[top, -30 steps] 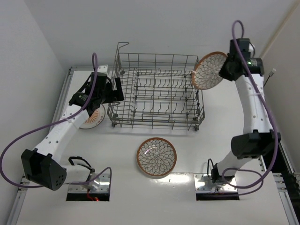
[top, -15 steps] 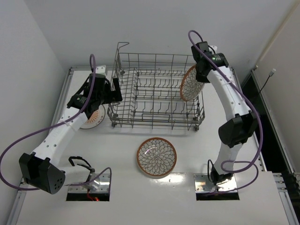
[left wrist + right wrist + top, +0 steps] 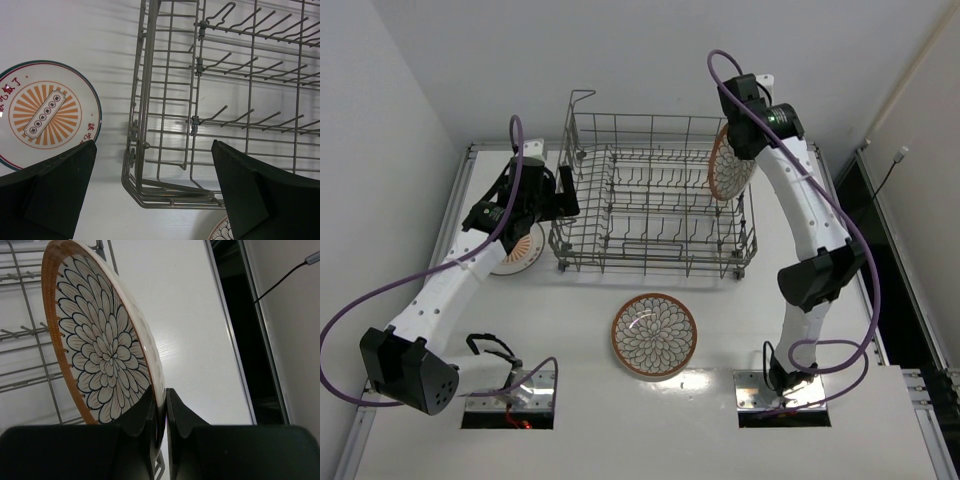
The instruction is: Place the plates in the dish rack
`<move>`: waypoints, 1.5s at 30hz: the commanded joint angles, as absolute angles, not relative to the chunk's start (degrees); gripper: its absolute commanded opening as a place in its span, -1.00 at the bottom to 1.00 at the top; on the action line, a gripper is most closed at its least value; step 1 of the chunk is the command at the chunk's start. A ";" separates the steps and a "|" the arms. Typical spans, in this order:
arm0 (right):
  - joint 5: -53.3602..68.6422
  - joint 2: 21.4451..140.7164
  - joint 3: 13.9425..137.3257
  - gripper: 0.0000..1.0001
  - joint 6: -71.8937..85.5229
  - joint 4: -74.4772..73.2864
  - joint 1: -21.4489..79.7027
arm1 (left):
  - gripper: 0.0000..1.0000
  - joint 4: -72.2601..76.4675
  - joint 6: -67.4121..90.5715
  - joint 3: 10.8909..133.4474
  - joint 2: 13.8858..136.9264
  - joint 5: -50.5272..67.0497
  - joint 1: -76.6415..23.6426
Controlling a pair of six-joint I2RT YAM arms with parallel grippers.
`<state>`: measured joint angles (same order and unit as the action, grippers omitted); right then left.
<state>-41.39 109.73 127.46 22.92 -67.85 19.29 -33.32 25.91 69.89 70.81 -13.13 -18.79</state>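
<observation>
Right gripper (image 3: 160,402) is pinching the floral plate (image 3: 100,350) by its rim; I'm aiming it on edge between dish rack (image 3: 620,250) tines near the far edge of the bench (image 3: 760,320). Left gripper (image 3: 153,150) is hanging spread.

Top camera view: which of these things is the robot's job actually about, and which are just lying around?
For the job: dish rack; floral plate clamped in the right gripper; second floral plate; sunburst plate.
Just there: wall cable; metal mounting plate.
</observation>
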 commanded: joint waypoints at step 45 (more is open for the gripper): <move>-35.25 112.95 120.49 -0.20 25.84 -70.05 26.10 | 1.00 -34.98 25.49 68.73 67.94 -20.65 -19.25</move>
<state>-38.54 114.74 117.54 24.49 -70.19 25.85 -34.81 25.91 68.99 70.06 -18.90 -18.79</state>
